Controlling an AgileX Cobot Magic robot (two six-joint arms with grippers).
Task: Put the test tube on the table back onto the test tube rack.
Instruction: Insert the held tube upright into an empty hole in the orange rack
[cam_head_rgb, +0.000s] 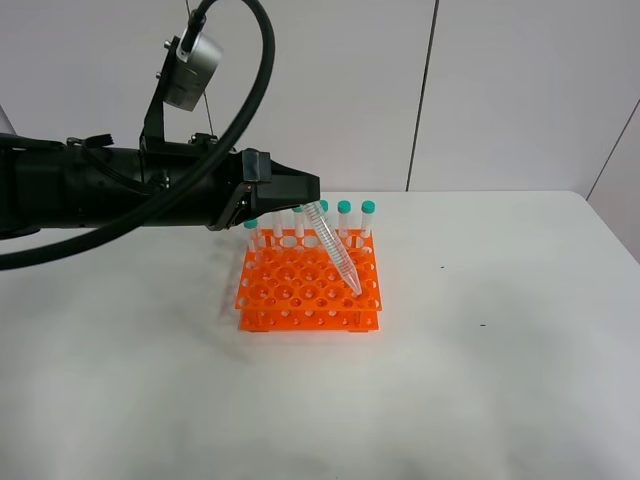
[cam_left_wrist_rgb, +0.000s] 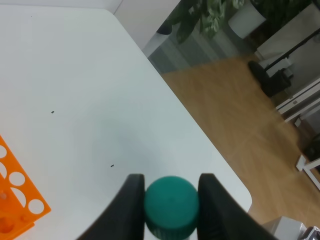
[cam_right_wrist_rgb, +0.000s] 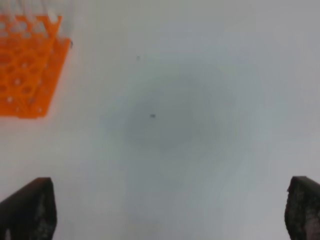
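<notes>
A: Test tube (cam_head_rgb: 335, 250): held or loose?

B: Held. Pinched at the teal cap (cam_left_wrist_rgb: 170, 207) by L gripper (cam_head_rgb: 312, 206). Jaws narrow, squeezed onto the cap from both sides by the fingers (cam_left_wrist_rgb: 134, 200). Hung tilted from the grip, w/ pointed tip down and away from the arm.

A: Tip vs. rack (cam_head_rgb: 300, 292)?

B: Still in the air above the orange rack, below and beyond the fingertips. Not in any hole yet; just looked that way from the exterior cam. Not upright, not seated.

A: Anything else in the rack?

B: Row of other tubes (cam_head_rgb: 344, 214) w/ same teal caps, stood upright along the far row, just past the gripper.

A: R gripper (cam_right_wrist_rgb: 167, 212)?

B: Spread wide, nothing between its fingers. Hovered over bare white table (cam_right_wrist_rgb: 200, 100), w/ rack well off to one side of it. Not seen in the exterior view.

A: Progress?

B: Judged approx. two-thirds thru: pickup done, tube off the table and brought to the rack. Left to do: straighten to vertical, lower thru both tiers, let go, back off. Possible snag: tip wedged aslant in a hole.
</notes>
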